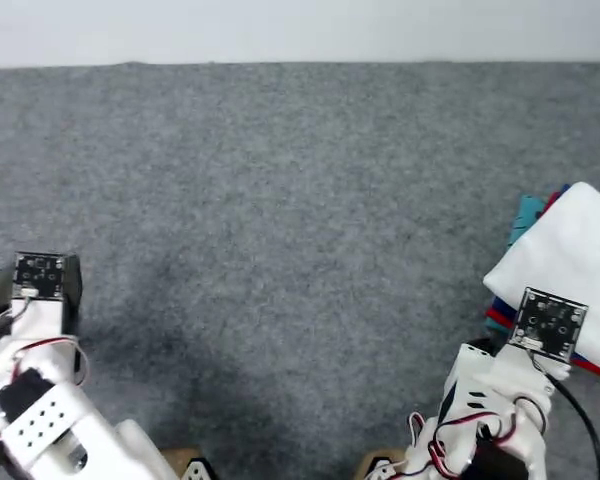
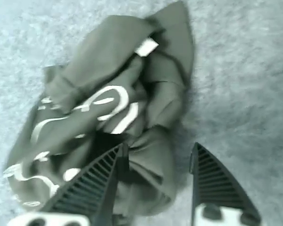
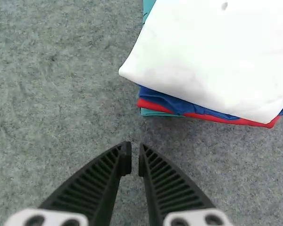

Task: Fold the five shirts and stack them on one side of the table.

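**One crumpled shirt under the left arm, a folded stack by the right**

A crumpled dark grey-green shirt (image 2: 108,94) with white looping print lies bunched in a heap on the grey felt-covered desk (image 1: 300,200), a small white tag showing near its upper folds. The left end effector (image 2: 159,155) hangs right over it with its ribbed black fingers (image 2: 96,181) spread wide apart. One finger sits over the fabric, the other over bare felt just beside the heap, and a fold of the shirt lies in the gap between them. Nothing is pinched.

In the high view the white left arm (image 1: 40,400) stands at the near left corner of the desk, and its wrist covers most of that heap.

At the right edge of the desk sits a stack of folded shirts (image 1: 570,250), partly cut off by the frame. A folded white shirt (image 3: 212,61) lies on top, smooth and wider than the rest. Beneath it a blue shirt (image 3: 160,99), a red shirt (image 3: 203,117) and a teal shirt (image 3: 153,113) show as thin edges.

The right end effector (image 3: 134,157) is above bare felt near the stack's corner, apart from it, with its fingers brought almost together and nothing between them. From above, the right arm (image 1: 495,400) overlaps the near corner of the stack.

A white wall (image 1: 300,30) runs along the desk's far edge.
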Available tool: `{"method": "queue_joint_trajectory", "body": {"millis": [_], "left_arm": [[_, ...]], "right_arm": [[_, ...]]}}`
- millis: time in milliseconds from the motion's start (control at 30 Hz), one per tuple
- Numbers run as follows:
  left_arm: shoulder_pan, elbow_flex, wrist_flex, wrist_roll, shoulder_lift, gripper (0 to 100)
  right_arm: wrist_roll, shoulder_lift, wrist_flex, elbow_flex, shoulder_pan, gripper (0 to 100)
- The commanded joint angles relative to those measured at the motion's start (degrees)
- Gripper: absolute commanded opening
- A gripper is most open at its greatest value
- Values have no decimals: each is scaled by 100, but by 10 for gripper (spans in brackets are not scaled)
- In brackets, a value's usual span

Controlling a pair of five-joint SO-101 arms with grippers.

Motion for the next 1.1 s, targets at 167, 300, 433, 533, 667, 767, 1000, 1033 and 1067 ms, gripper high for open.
{"method": "queue_joint_trajectory", "body": {"millis": [167, 300, 433, 533, 667, 767, 1000, 1033, 1067], "left_arm": [[-132, -2114, 1187, -132, 2171, 254], [-211, -2870, 1275, -132, 3446, 254], [-229, -3371, 1310, -132, 4659, 253], [-202, -3670, 1292, -132, 5424, 236], [-193, -4224, 1275, -141, 6233, 190], [-185, -4576, 1310, -141, 6681, 111], [229, -5288, 2066, 325, 6330, 13], [352, -5385, 2198, 484, 6127, 13], [475, -5499, 2321, 642, 5873, 13]], "right_arm": [[-35, -4, -31, -18, 13, 39], [-35, -13, -40, -18, 13, 39], [-35, -22, -40, -18, 13, 39], [-35, -22, -48, -18, 13, 39], [-35, -22, -31, -18, 13, 39], [-35, -22, -40, -9, 13, 39], [-35, -22, -40, -9, 13, 39], [-35, -22, -40, -9, 13, 39], [-35, -22, -40, -9, 13, 39]]}}
